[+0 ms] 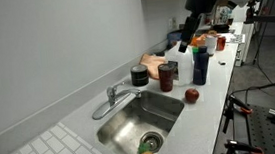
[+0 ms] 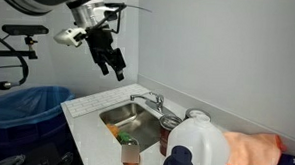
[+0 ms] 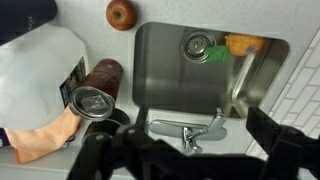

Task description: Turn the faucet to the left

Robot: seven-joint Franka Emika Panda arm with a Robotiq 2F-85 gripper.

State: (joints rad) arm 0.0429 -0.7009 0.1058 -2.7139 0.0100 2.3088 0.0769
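Gripper (image 2: 114, 65) hung high, black fingers spread wide, nothing held. Faucet (image 3: 187, 129) sat well below it at the sink (image 3: 150, 60) rim: shiny chrome, thin low-arched spout, small rounded base with lever. Sink was brushed steel, rectangular, rounded corners, with a round drain (image 3: 197, 44). White gridded tiles (image 1: 44, 150) lay beside it.

You have before you a faucet (image 3: 185, 128) in polished, mirror-bright chrome, a sink (image 3: 160, 60) of smooth brushed steel with a duller sheen, a smooth white matt desk (image 3: 115, 45), a jug (image 3: 40, 60) of smooth white plastic and a soft, matt orange cloth (image 3: 35, 140).
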